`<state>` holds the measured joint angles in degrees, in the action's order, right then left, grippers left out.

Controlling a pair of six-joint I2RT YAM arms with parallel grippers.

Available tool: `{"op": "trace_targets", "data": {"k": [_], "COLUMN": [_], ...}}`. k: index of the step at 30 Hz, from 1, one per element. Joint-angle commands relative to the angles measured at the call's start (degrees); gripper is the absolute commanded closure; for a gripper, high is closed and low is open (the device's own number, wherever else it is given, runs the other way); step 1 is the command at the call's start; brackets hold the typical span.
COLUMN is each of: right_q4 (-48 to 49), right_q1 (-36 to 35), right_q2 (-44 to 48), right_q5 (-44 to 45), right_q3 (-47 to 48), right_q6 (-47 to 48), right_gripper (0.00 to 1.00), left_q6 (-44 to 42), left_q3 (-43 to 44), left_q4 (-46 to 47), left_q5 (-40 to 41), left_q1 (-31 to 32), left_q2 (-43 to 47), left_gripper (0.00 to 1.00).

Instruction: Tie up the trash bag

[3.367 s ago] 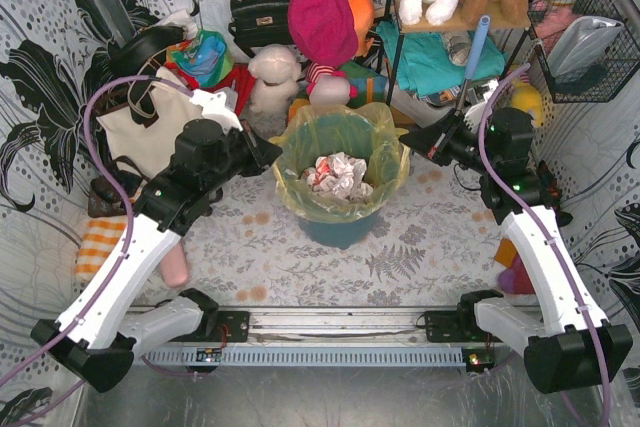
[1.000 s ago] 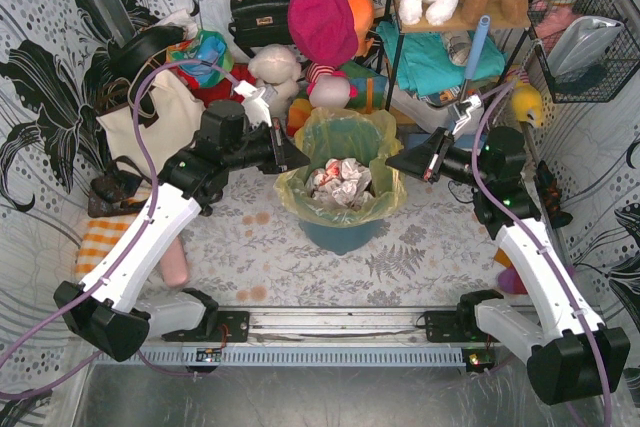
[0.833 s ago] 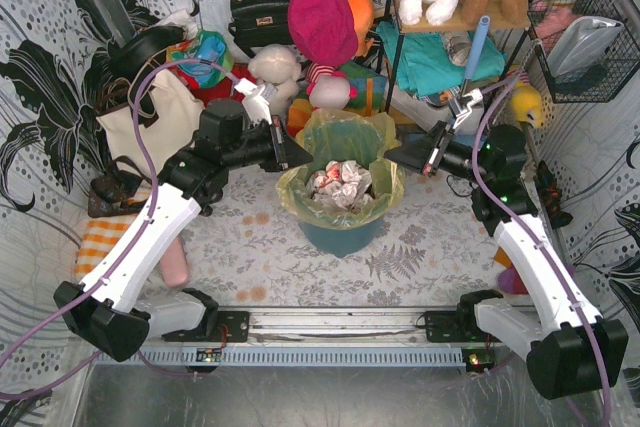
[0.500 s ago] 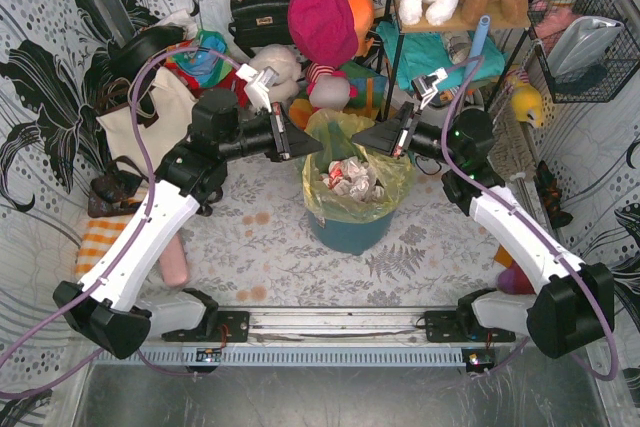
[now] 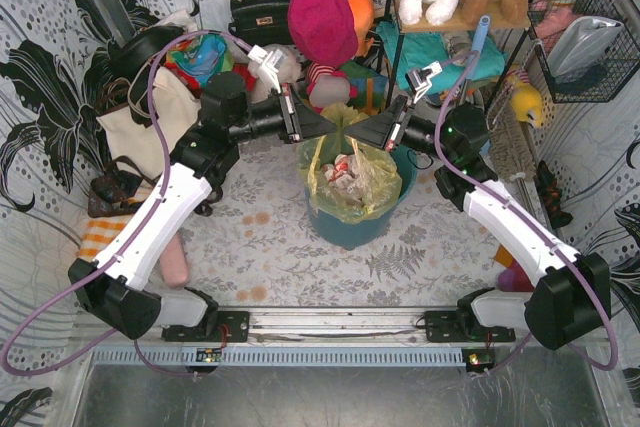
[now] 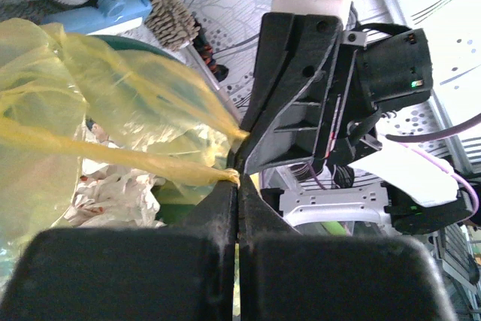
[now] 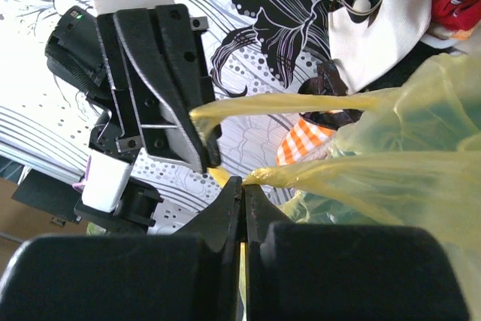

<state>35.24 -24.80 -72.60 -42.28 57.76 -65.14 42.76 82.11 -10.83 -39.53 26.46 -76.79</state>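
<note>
Top view: trash bag [image 5: 345, 175] sat in teal bin [image 5: 350, 229] on counter [image 5: 420, 239], rim bunched between both arms. Wrist cams showed the grips: left end effector [image 6: 234, 179] and right end effector [image 7: 242, 183] each pinched tight on a stretched rim strand.

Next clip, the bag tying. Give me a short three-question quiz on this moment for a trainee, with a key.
1. True or false: the left gripper and the right gripper are each shut on a pulled-out strand of the trash bag.
2. Where do the two gripper tips stand? A: far apart; B: close together above the teal bin; C: down inside the bag.
3. What shows through the bag's plastic?
Key: 1 true; 2 B; 3 crumpled white and red paper.
</note>
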Motion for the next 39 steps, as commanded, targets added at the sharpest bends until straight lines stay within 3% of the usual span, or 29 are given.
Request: {"op": "trace_targets", "data": {"k": [1,7,14,26,32,39], "right_q4": [2.58,-2.32,-4.76,-17.32,-20.16,-20.67], "right_q1": [-0.34,-0.34,-0.34,-0.30,-0.34,-0.34], "right_q2": [1.18,2.76,2.37,7.56,6.90,8.51], "right_q5": [2.61,6.77,8.96,20.27,21.25,18.86], "right_q3": [2.62,3.86,4.64,8.84,13.16,7.70], "right_q6": [1.17,5.36,7.05,17.10,19.84,18.08], "right_gripper": [1.00,1.00,1.00,1.00,1.00,1.00], "left_q6": [3.74,4.32,-3.31,-4.15,-4.29,-3.49], "left_q3": [3.59,4.22,5.78,8.55,9.85,1.65], "left_q4": [12.01,13.25,1.47,3.10,3.16,3.31], "left_q5": [-3.44,-2.18,6.38,10.43,11.74,10.67], "left_q1": [-0.38,-0.61,-1.42,-2.80,-4.24,-4.31], "left_q2": [0.16,-0.46,0.13,2.29,2.53,5.62], "left_gripper": [1.00,1.00,1.00,1.00,1.00,1.00]}}
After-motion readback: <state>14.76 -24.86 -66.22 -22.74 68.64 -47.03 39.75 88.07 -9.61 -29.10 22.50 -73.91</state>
